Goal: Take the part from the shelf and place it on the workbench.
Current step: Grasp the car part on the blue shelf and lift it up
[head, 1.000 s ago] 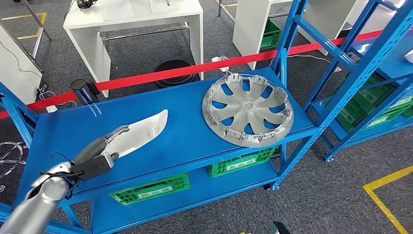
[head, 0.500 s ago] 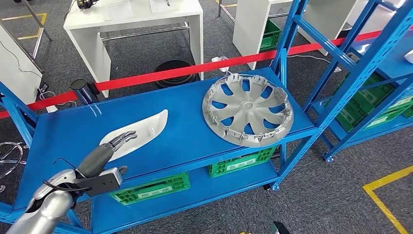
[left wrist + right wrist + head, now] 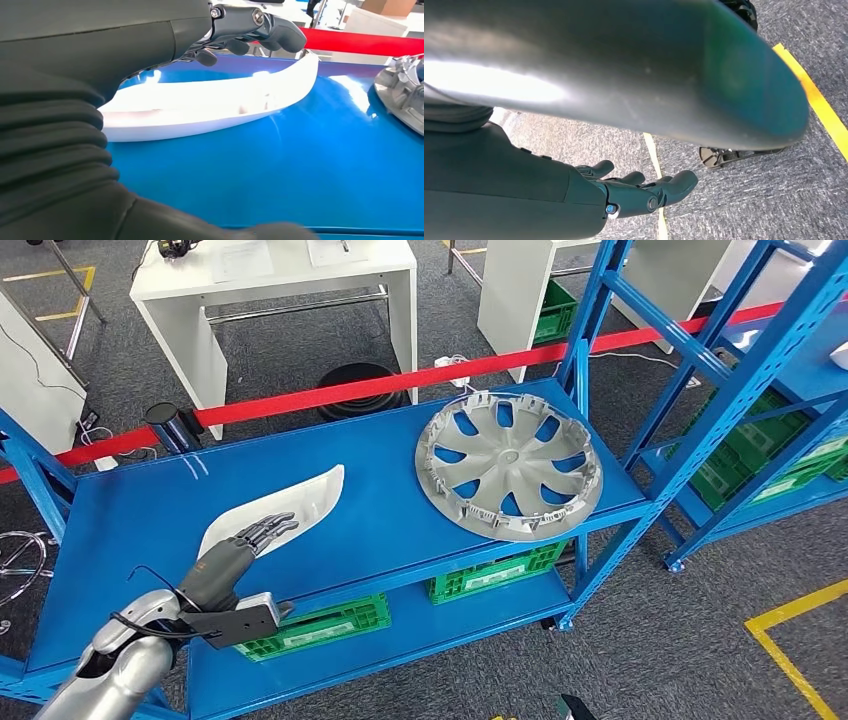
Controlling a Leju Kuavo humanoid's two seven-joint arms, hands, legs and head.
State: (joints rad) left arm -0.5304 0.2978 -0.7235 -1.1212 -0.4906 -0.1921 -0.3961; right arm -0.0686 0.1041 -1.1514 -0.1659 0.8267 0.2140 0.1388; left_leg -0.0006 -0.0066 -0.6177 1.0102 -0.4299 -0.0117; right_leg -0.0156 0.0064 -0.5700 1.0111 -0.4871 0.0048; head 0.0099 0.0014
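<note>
A white curved part (image 3: 312, 496) lies on the blue shelf's top deck (image 3: 120, 520), towards its left half. My left hand (image 3: 243, 545) reaches over the part's near end, its fingers (image 3: 260, 26) stretched out just above the white surface and its thumb apart below. Nothing is gripped. In the left wrist view the part (image 3: 215, 107) runs under the fingers as a long pale arc. My right hand (image 3: 639, 192) hangs beside my body over the grey carpet, with its fingers loosely apart and holding nothing.
A silver wheel cover (image 3: 510, 465) lies on the right half of the same deck, and its edge (image 3: 402, 97) is close to the part's tip. Green crates (image 3: 310, 628) sit on the lower deck. Behind the shelf are a red barrier tape (image 3: 400, 382) and a white table (image 3: 270, 285).
My left arm has swung right and drawn nearer the shelf's front edge. The fingers have slid along the part's near end and straightened. The part and the wheel cover have not moved.
</note>
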